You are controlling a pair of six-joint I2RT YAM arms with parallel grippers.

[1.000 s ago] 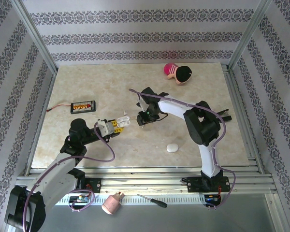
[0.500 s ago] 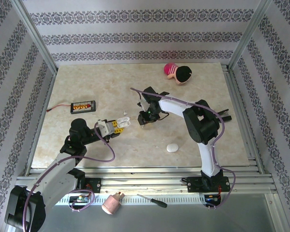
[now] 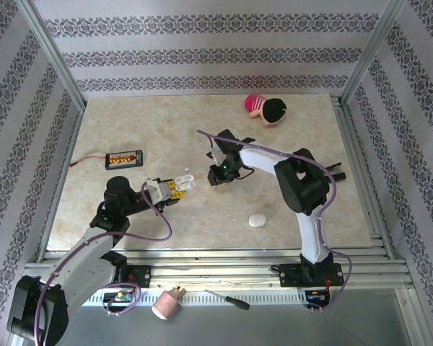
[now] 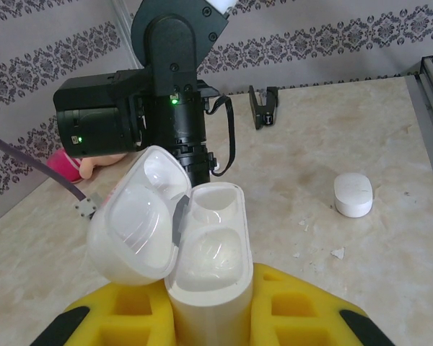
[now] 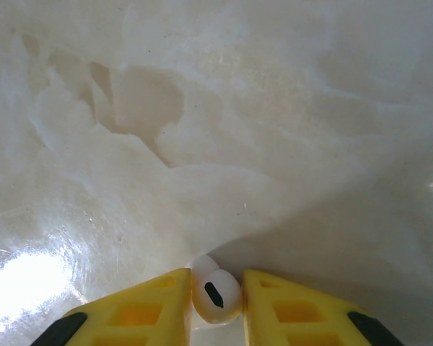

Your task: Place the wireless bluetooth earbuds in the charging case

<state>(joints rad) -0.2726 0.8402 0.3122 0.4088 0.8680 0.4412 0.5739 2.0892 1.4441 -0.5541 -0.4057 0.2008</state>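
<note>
My left gripper (image 3: 176, 184) is shut on the white charging case (image 4: 210, 254), holding it upright between yellow fingers (image 4: 303, 310). The lid (image 4: 136, 225) is swung open to the left and both wells show empty. In the top view the case (image 3: 187, 178) sits left of centre, pointing at the right arm. My right gripper (image 3: 216, 179) points down at the table just right of the case. In the right wrist view its yellow fingers (image 5: 148, 306) press both sides of a small white earbud (image 5: 217, 293) with a black slit, which rests on the marble tabletop.
A second, closed white case (image 3: 257, 220) lies on the table near the front right, also seen as the closed case (image 4: 353, 194). A pink and black plush (image 3: 265, 108) sits at the back. A black board with a cable (image 3: 123, 158) lies at the left.
The right gripper's fingers have closed in onto the earbud, and its wrist has shifted slightly back and right. The left gripper and case have stayed put.
</note>
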